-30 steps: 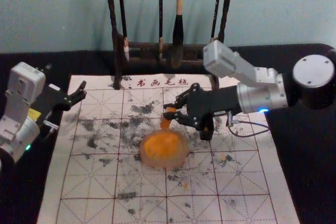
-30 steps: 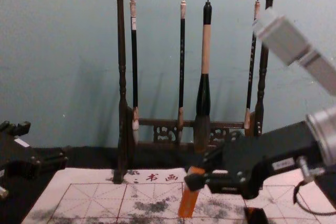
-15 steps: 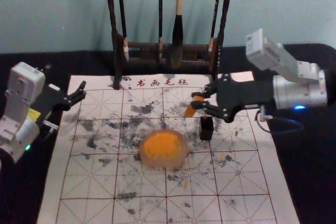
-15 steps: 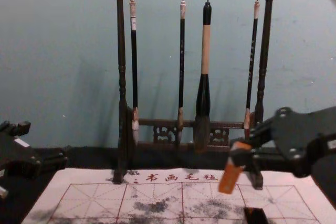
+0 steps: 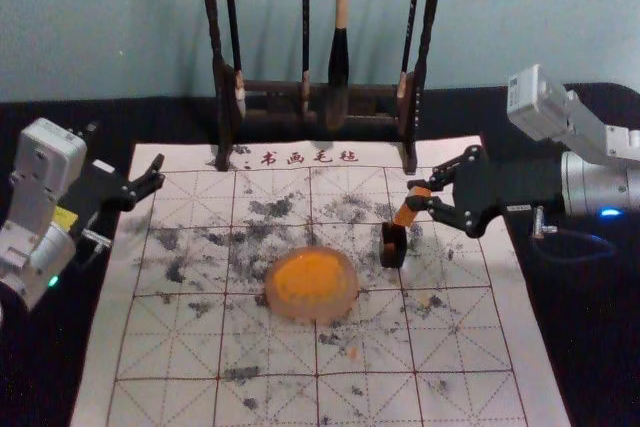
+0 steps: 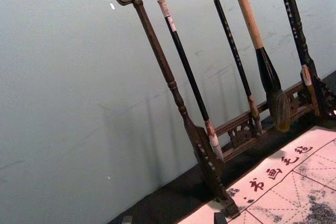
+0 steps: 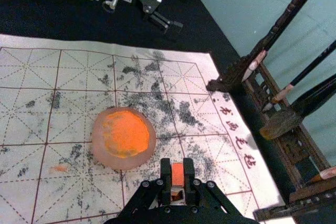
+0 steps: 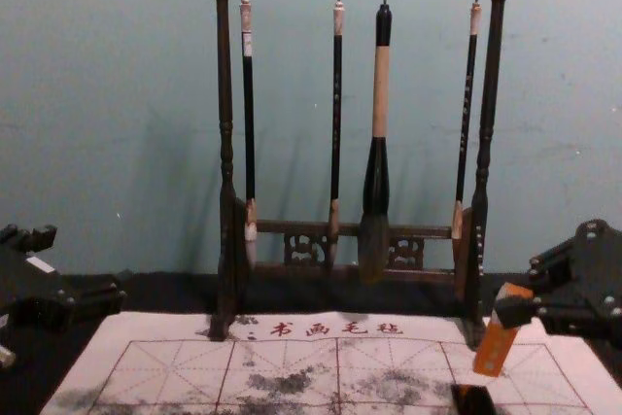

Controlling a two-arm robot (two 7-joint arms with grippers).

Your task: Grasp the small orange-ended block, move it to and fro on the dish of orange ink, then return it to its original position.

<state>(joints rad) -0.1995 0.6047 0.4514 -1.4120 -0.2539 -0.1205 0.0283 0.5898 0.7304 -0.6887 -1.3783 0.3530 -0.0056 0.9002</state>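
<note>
Right pincer [image 5: 419,194] pinching the orange block [image 8: 496,352], tilted, close over the black box [image 5: 393,249]; can't tell if they touch. Left pincer [image 7: 182,11] parked, spread, well left of the box. Reads as the return step, box probably home. I'd straighten the block, lower slowly, release only when it's seated.
</note>
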